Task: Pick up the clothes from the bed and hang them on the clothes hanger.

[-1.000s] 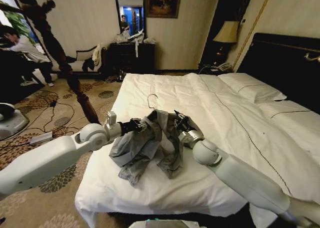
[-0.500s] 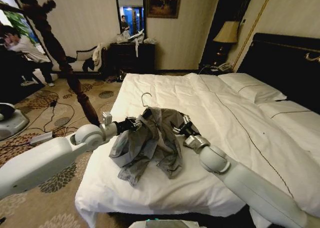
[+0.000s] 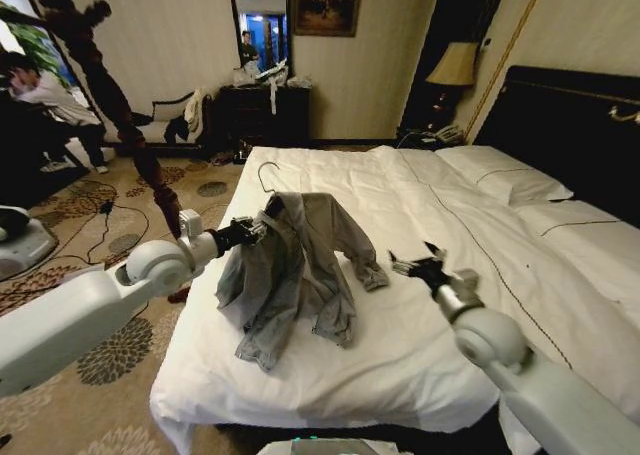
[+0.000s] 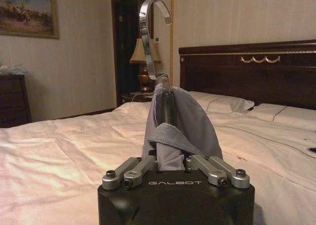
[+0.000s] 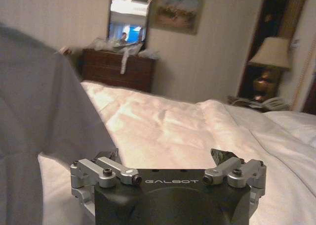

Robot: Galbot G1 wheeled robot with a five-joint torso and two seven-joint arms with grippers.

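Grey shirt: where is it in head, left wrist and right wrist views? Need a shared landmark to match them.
Head view: the grey shirt hangs left of centre from the left gripper, its hem on the bed.
Left wrist view: bunched at centre, between the fingers, under the hanger hook.
Right wrist view: along one edge.
Shared landmark: the table lamp.

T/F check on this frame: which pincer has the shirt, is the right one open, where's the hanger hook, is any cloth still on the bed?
1. The left pincer grips the grey shirt by its top. True.
2. The right pincer is clamped on a sleeve. False: it is open, apart from the cloth, above the bed.
3. The hanger hook sticks up above the shirt's collar. True.
4. The shirt hangs wholly clear of the bed. False: its lower folds lie on the duvet.
5. The shirt lies on a pillow. False: the pillows are bare.
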